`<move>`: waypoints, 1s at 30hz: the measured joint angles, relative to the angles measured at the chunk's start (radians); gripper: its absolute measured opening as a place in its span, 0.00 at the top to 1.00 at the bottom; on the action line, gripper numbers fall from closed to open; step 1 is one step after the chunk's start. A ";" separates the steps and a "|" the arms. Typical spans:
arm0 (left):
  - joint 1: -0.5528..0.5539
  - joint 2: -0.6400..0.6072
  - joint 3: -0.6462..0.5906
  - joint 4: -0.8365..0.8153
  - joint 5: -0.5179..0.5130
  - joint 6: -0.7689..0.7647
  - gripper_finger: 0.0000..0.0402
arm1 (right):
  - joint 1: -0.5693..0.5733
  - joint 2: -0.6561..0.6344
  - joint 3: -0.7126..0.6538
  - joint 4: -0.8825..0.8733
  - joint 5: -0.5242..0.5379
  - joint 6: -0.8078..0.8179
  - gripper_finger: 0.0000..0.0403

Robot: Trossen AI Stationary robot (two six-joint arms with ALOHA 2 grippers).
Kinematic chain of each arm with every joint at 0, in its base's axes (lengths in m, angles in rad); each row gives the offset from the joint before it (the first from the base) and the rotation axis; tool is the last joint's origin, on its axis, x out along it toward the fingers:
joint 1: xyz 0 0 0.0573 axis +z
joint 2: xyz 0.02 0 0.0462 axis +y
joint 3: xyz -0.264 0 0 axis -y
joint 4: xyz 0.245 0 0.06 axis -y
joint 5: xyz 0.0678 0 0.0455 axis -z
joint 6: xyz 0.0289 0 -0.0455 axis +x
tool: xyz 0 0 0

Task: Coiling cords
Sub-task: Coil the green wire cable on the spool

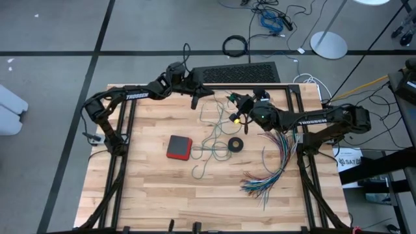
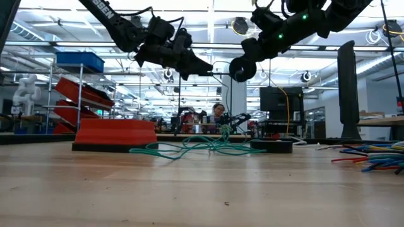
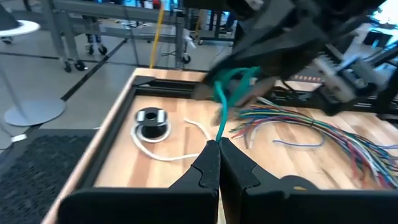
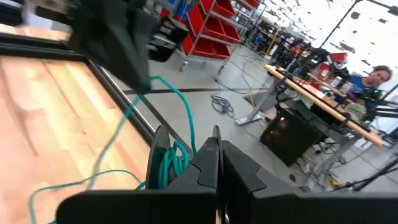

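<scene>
From above, the left gripper [image 1: 194, 104] and right gripper [image 1: 233, 101] hang close together over the far middle of the table [image 1: 149, 195], with the teal cord [image 1: 209, 144] trailing from between them toward the near side. From table height its slack lies heaped on the wood, below both arms. In the wrist views, each gripper is pressed shut on the teal cord; a few loops are bunched at the right one, so the strand runs left to right, and the white cord [image 3: 163, 154] lies loose at the far edge.
</scene>
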 joint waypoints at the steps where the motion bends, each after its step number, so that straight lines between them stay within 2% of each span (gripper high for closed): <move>1: -0.011 0.000 0.000 0.000 0.001 0.000 1.00 | -0.004 0.003 0.000 0.004 0.002 -0.009 1.00; 10: -0.079 0.000 0.000 0.004 0.005 -0.004 1.00 | -0.036 0.076 0.000 0.031 0.013 -0.027 1.00; 16: -0.139 0.000 0.000 0.028 -0.007 -0.001 1.00 | -0.036 0.112 -0.001 0.155 0.012 -0.065 1.00; 24: -0.195 0.006 0.000 0.116 -0.150 -0.006 1.00 | -0.037 0.116 -0.001 0.263 0.013 -0.033 1.00; 30: -0.228 0.042 0.001 0.227 -0.229 -0.065 1.00 | -0.037 0.116 -0.001 0.335 0.013 0.011 1.00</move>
